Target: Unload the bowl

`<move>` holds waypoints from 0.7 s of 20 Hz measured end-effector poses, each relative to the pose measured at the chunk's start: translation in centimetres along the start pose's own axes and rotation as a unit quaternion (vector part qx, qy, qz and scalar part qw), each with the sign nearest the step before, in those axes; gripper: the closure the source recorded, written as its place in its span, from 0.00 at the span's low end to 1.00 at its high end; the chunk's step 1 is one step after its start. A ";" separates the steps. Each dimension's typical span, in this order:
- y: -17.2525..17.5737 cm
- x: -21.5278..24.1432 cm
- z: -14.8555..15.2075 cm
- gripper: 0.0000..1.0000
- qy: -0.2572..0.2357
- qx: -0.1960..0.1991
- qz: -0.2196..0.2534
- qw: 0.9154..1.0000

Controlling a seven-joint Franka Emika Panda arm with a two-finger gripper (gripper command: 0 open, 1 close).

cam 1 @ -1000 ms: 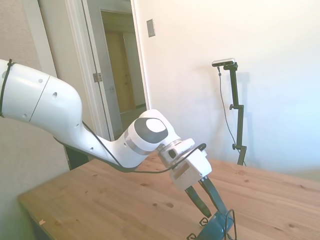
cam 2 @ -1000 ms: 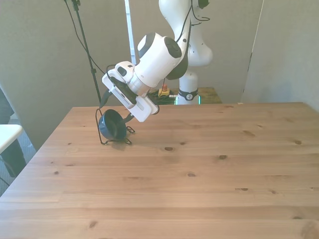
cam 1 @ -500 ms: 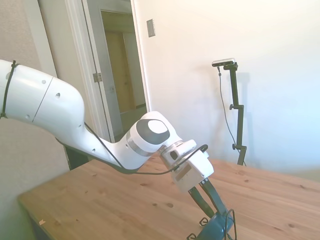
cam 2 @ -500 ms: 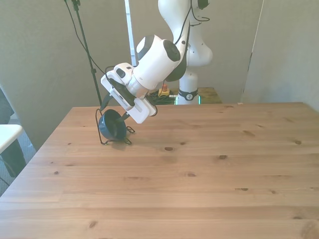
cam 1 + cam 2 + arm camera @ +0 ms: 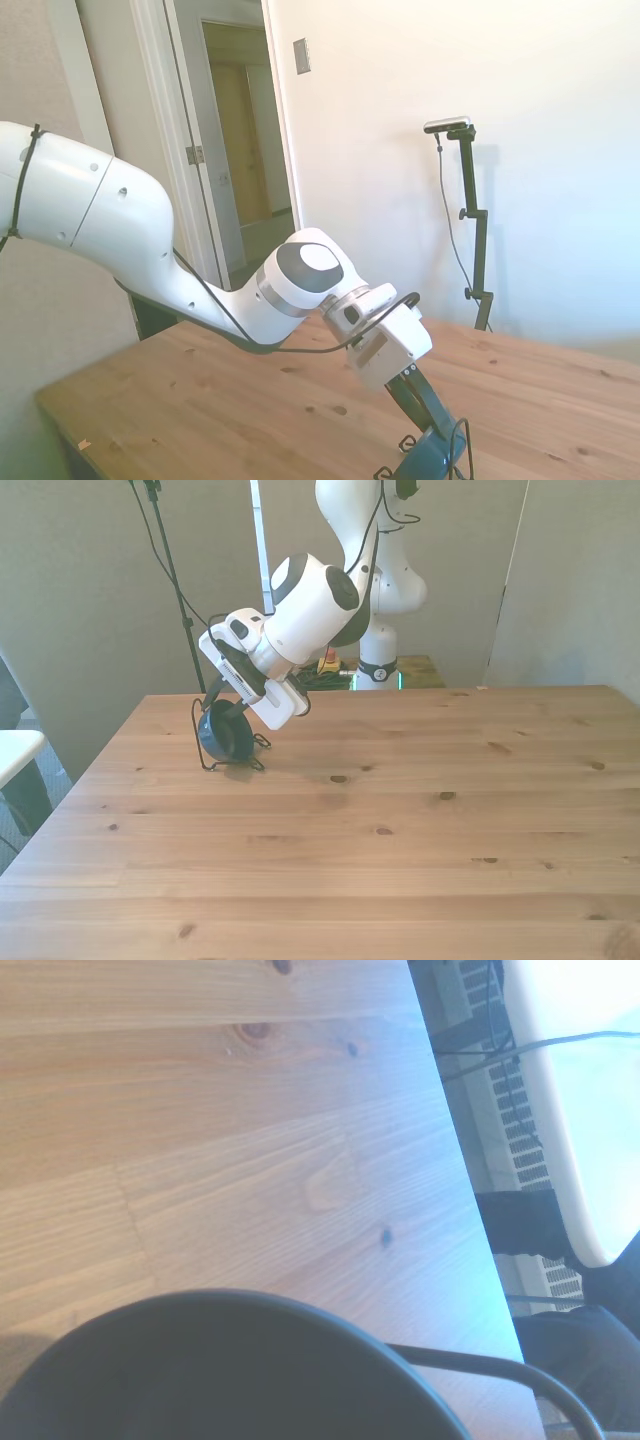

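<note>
Wire rack (image 5: 226,752): a thin black wire frame standing on the desk (image 5: 400,820) near the corner at the front view's left, toward the far edge. Its small curled feet rest on the wood. In the side view the rack (image 5: 400,452) is cut off by the lower edge of the picture.

Bowl (image 5: 224,732): small, round, dark teal-blue and glossy. It sits in the wire rack, tipped up on its side, with its open face turned toward the front camera. In the side view only the upper part of the bowl (image 5: 430,458) shows at the picture's bottom edge. In the wrist view the bowl (image 5: 220,1380) fills the lower part as a dark, blurred curve, with one rack wire (image 5: 490,1365) running off beside it.

Jaws (image 5: 428,428): the two dark fingers point steeply down at the bowl and reach its upper rim. They lie close together in the side view, and I cannot tell whether they are clamped on the rim or only near it. In the front view they show below the white wrist body.

Arm (image 5: 305,610): white, bent low over the desk, leaning toward the front view's left with the wrist just above the bowl.

Desk: pale knotted pine boards.
</note>
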State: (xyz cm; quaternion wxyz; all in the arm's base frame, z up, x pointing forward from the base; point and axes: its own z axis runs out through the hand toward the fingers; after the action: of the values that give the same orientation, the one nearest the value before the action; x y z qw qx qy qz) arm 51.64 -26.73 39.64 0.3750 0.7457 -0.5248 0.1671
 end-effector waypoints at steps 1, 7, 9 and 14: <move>0.0 0.0 0.0 1.00 0.003 -0.003 0.000 1.000; 0.2 0.0 -0.1 1.00 0.020 -0.028 -0.003 0.999; 0.0 -0.3 -0.3 1.00 0.028 -0.038 -0.006 0.999; -0.6 -0.6 -1.0 1.00 0.050 -0.066 -0.008 0.996</move>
State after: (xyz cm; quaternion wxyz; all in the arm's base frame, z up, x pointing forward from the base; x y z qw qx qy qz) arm 52.08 -25.51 39.68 0.4508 0.7139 -0.5094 0.1663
